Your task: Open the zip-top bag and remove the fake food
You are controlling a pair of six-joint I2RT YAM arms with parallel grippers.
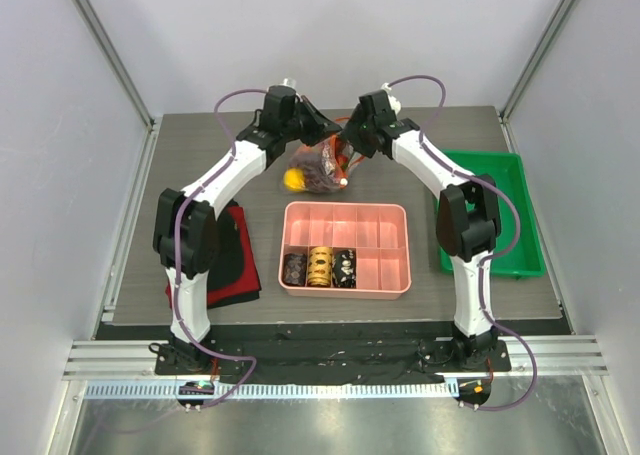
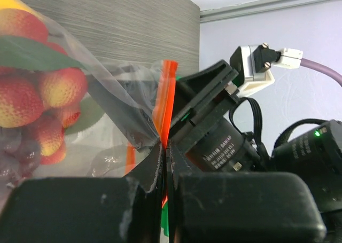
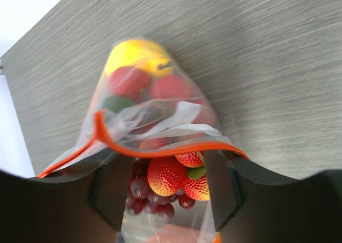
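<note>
The zip-top bag (image 1: 318, 167) hangs between both grippers over the far middle of the table. It holds the fake food: a yellow fruit (image 1: 292, 180), red-orange strawberries (image 3: 166, 174) and dark grapes (image 3: 144, 192). My left gripper (image 1: 325, 133) is shut on the bag's red-orange zip strip (image 2: 166, 93); the jaws pinch it in the left wrist view (image 2: 166, 152). My right gripper (image 1: 352, 145) is open in the right wrist view (image 3: 166, 163), one finger on each side of the strawberries. The parted orange strip (image 3: 160, 149) runs across its fingertips. The bag's mouth gapes.
A pink compartment tray (image 1: 345, 207) lies in front of the bag, with three dark and gold patterned cylinders (image 1: 320, 268) in its near-left cells. A green bin (image 1: 520, 215) is at the right. A dark and red cloth (image 1: 235, 260) lies at the left.
</note>
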